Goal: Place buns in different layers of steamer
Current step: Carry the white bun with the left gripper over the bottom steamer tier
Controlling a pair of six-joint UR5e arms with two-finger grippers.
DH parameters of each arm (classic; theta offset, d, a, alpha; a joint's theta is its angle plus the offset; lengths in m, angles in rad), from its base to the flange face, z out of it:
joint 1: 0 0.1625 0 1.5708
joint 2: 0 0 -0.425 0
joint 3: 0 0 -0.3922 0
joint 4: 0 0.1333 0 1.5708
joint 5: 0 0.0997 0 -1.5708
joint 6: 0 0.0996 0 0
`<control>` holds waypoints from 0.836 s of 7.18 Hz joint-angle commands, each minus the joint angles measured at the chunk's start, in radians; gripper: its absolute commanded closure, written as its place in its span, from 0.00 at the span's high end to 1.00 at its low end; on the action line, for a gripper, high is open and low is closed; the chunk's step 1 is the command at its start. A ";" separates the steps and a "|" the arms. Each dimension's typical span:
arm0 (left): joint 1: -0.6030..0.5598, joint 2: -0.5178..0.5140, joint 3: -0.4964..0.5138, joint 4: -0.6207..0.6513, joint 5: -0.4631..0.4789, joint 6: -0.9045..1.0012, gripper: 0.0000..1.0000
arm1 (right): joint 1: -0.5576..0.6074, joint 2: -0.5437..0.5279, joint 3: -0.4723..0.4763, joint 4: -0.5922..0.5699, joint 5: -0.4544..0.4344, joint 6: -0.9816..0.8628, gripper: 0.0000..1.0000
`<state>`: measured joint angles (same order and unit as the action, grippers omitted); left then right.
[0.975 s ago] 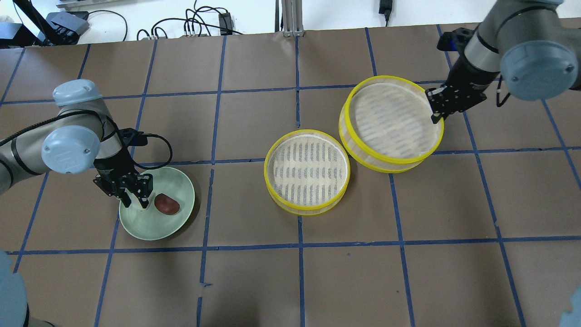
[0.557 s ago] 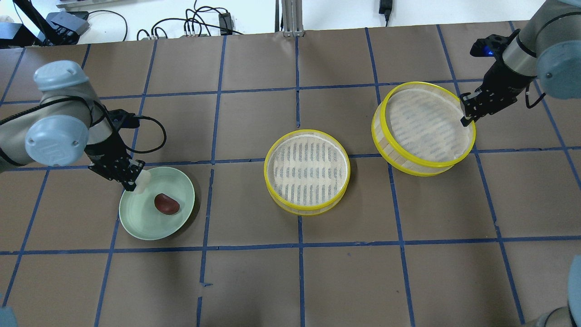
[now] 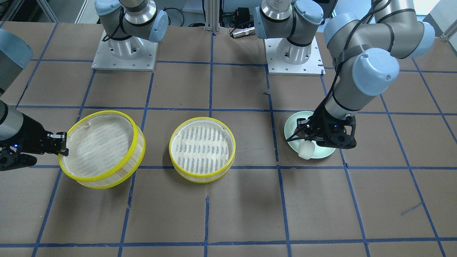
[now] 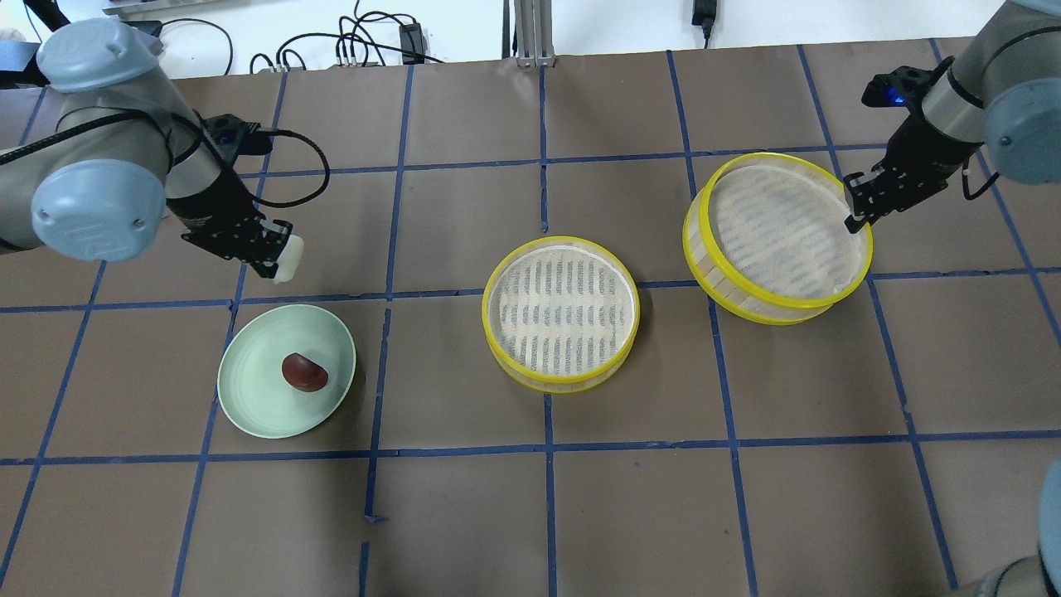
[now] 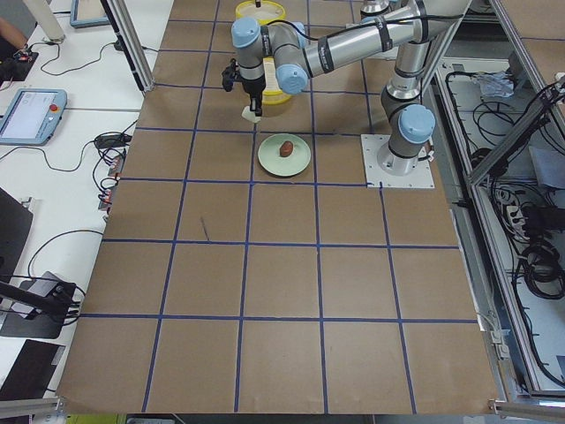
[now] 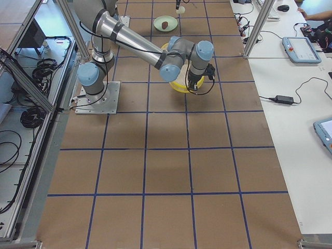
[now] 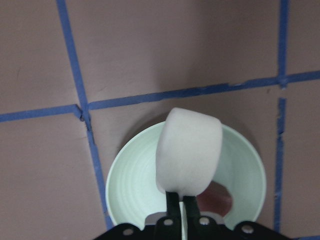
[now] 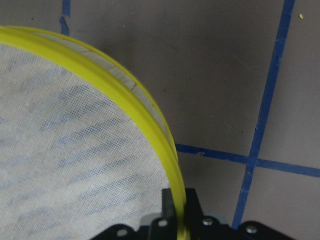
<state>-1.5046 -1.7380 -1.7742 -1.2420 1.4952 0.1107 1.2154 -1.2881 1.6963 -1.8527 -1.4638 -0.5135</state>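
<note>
My left gripper (image 4: 278, 259) is shut on the white bun (image 4: 289, 256) and holds it in the air, beyond the far edge of the pale green plate (image 4: 249, 398). The dark reddish-brown bun (image 4: 304, 371) lies on that plate. In the left wrist view the white bun (image 7: 189, 150) hangs over the plate (image 7: 132, 190), half hiding the brown bun (image 7: 216, 197). My right gripper (image 4: 854, 217) is shut on the yellow rim of one steamer tray (image 4: 771, 224) and holds it tilted. The rim (image 8: 145, 115) shows between the jaws. The other steamer tray (image 4: 560, 311) sits flat at the table's middle, nothing in it.
Brown paper with a blue tape grid covers the table. Cables and a metal post (image 4: 530, 33) lie past the far edge. From the front view, the held tray (image 3: 103, 150) is left of the flat tray (image 3: 202, 148).
My left gripper has lifted the white bun off the green plate and carried it toward the far side. My right gripper has moved the tilted tray to the right, away from the middle tray.
</note>
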 commanded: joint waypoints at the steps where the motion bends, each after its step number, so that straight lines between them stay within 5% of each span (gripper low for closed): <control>1: -0.171 -0.049 0.007 0.164 -0.061 -0.272 0.01 | 0.001 0.000 0.003 0.001 -0.001 -0.003 0.02; 4: -0.394 -0.112 -0.005 0.245 -0.087 -0.661 0.08 | -0.001 0.000 0.000 0.007 -0.006 0.004 0.02; 5: -0.432 -0.130 -0.010 0.234 -0.084 -0.705 0.48 | 0.001 0.000 0.000 0.010 -0.006 0.004 0.02; 6: -0.456 -0.137 -0.011 0.234 -0.075 -0.718 0.99 | 0.001 -0.002 0.002 0.010 -0.004 0.004 0.02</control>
<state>-1.9192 -1.8612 -1.7815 -1.0061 1.4133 -0.5653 1.2157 -1.2889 1.6971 -1.8436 -1.4690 -0.5098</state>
